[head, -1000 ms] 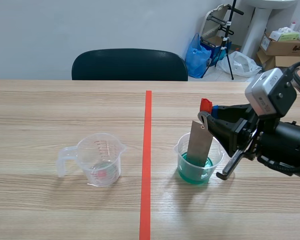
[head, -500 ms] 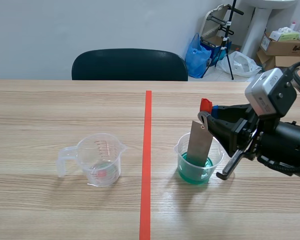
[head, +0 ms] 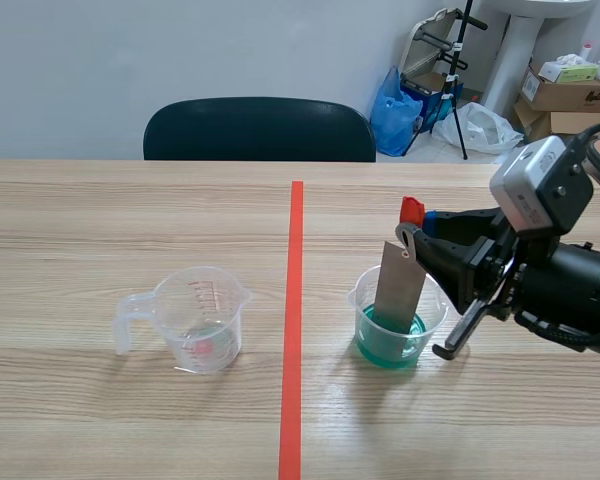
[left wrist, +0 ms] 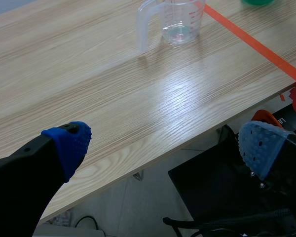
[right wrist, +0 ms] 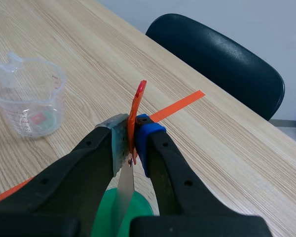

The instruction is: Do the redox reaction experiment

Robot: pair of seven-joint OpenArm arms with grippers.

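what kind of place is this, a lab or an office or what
Likely a spare office room used for robot tests, not a proper lab: a wood-grain table, a black chair behind it, cardboard boxes and a blue bag in the corner.

Looking like a spare office room serving as a makeshift lab. A long pale wood-grain table (head: pixel 100 210) is filling the foreground. A black padded chair (head: pixel 260 130) is standing beyond the fingers of the right gripper (head: pixel 414 235), against a plain grey wall (head: pixel 180 50). Brown cardboard boxes (head: pixel 570 95), a blue plastic bag (head: pixel 393 110) and a black tripod (head: pixel 460 70) are piling up farther behind.
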